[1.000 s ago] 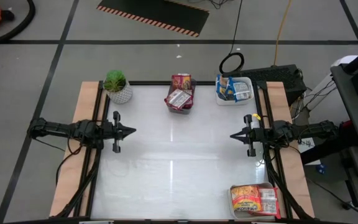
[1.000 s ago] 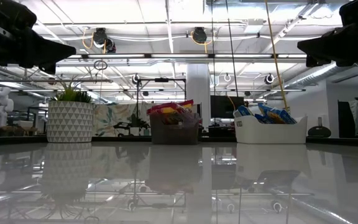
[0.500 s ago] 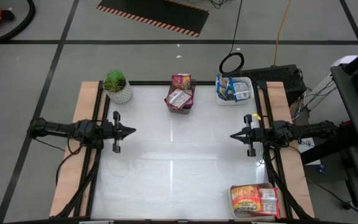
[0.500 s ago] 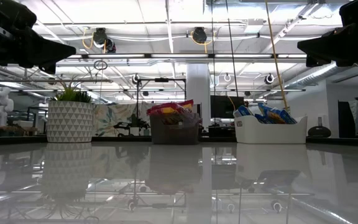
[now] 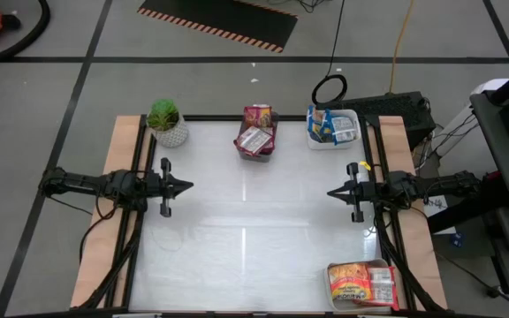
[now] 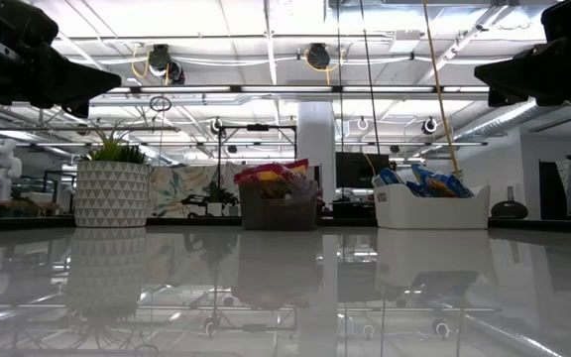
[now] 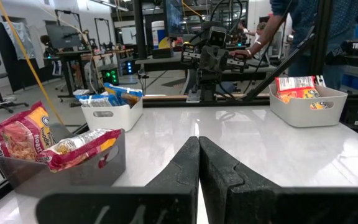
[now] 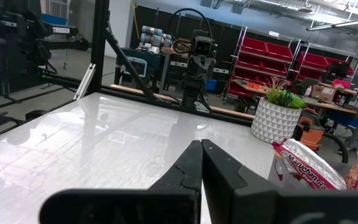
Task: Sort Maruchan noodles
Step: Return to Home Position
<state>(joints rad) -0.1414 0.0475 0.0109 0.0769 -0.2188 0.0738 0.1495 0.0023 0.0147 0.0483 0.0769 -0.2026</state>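
The Maruchan noodles sit sorted in three trays. Red packets (image 5: 255, 131) stick up from the grey tray (image 5: 256, 151) at the table's far edge. Blue packets (image 5: 329, 124) fill the white tray (image 5: 353, 117) at the far right. Orange-and-yellow packets (image 5: 353, 281) lie in the white tray (image 5: 360, 305) at the near right corner. My left gripper (image 5: 189, 185) hovers shut at the table's left side, pointing right. My right gripper (image 5: 330, 193) hovers shut at the right side, pointing left. Both hold nothing.
A small potted green plant (image 5: 167, 123) stands at the far left corner. The glossy white table top (image 5: 254, 230) stretches between the two grippers. A black frame (image 5: 140, 159) runs along both table sides. A person (image 7: 303, 25) stands beyond the table in the left wrist view.
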